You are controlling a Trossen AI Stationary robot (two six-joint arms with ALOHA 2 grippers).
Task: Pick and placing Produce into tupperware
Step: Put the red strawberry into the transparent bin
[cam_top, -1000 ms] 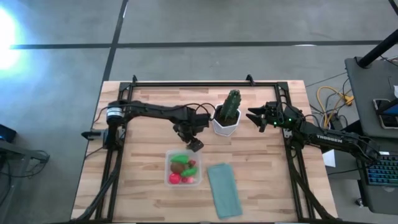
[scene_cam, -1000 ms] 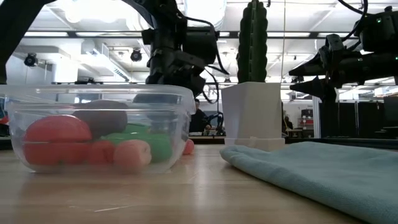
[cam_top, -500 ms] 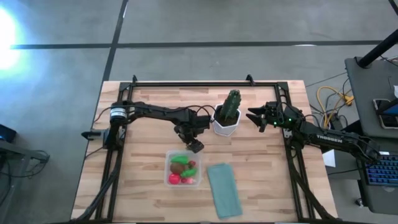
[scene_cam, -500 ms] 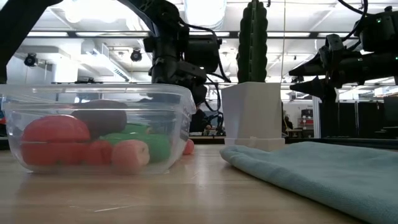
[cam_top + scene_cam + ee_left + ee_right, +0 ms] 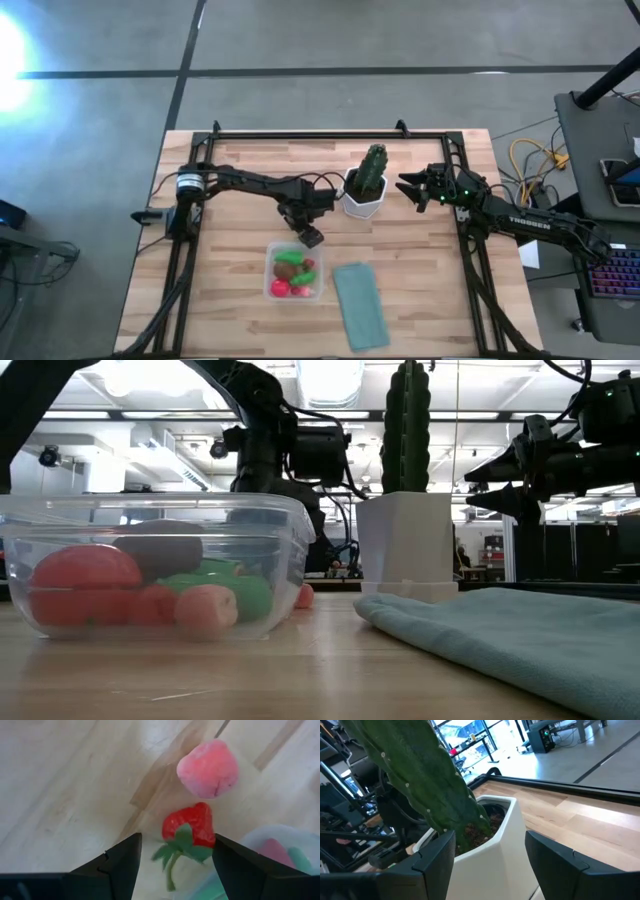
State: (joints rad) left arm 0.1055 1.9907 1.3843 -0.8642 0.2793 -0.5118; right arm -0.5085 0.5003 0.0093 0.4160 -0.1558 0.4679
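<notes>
left gripper [image 5: 311,237] hovers above tabletop [image 5: 230,260], just beyond tupperware [image 5: 295,272]; jaws wide, empty, straddling strawberry [image 5: 189,826] lying beside pink piece [image 5: 208,768] on wood. tupperware holds red, green, brown produce [image 5: 130,588]. right gripper [image 5: 405,186] waits near cactus pot [image 5: 363,200], jaws apart, empty. teal cloth [image 5: 360,305] right of tupperware.

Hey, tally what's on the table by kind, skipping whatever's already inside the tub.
Clear tupperware: 1
Potted cactus: 1
Teal cloth: 1
Loose produce: 2 (strawberry, pink piece)
Total: 5
</notes>
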